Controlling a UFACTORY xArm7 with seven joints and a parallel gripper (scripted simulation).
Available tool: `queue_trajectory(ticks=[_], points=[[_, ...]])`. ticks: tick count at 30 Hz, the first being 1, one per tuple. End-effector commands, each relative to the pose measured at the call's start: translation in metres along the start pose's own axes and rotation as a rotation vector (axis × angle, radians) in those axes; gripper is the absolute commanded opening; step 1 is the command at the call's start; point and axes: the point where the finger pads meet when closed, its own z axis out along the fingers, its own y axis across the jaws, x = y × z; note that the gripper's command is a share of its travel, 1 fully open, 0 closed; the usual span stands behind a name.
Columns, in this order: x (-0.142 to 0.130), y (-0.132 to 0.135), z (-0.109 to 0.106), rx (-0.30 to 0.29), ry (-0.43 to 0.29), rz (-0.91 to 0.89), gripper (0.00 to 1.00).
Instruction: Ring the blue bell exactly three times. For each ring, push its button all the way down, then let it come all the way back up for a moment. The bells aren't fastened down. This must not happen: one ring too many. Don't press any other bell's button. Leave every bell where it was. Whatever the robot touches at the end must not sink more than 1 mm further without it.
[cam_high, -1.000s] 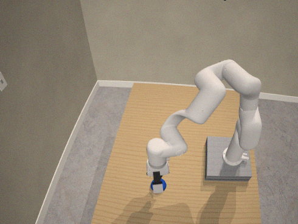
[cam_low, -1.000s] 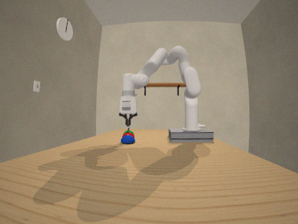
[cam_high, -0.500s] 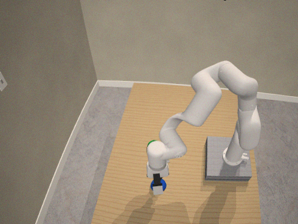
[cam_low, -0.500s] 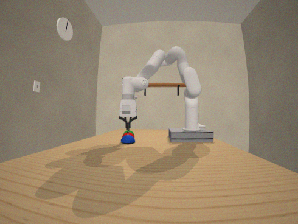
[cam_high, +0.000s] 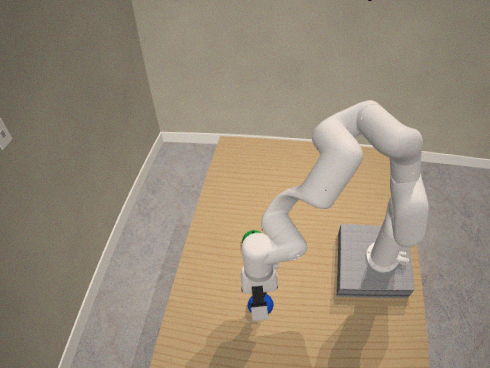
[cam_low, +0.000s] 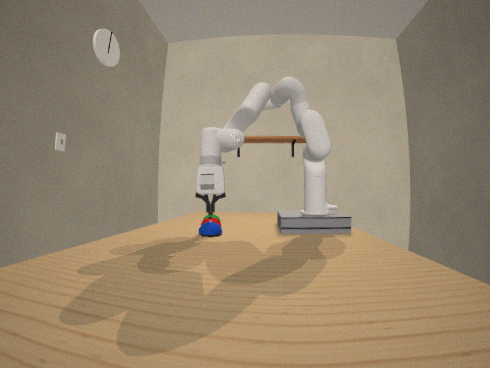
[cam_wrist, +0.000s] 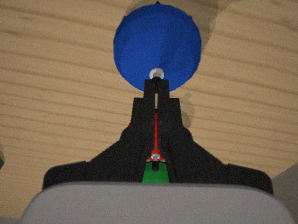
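Observation:
The blue bell (cam_wrist: 157, 47) sits on the wooden table top, with its small silver button (cam_wrist: 157, 73) at its centre. My gripper (cam_wrist: 156, 95) is shut and empty, pointing straight down, with its fingertips right at the button. I cannot tell whether the button is pushed down. In the top view the gripper (cam_high: 258, 299) covers most of the blue bell. In the exterior view the fingertips (cam_low: 211, 212) stand just above the blue bell (cam_low: 210, 229).
A green bell (cam_high: 248, 233) sits farther back, partly hidden by the arm, and shows behind the fingers in the wrist view (cam_wrist: 156, 172). A red bell (cam_low: 213, 220) lies between the green and blue ones. The arm's grey base block (cam_high: 375, 262) stands to the right.

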Motion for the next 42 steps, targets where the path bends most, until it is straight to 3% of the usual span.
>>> queue_trajectory(ticks=[1,42], points=[[0.0,0.002,-0.001,-0.004,0.0,0.0,0.0],[0.0,0.002,0.012,-0.004,0.0,0.0,0.0]])
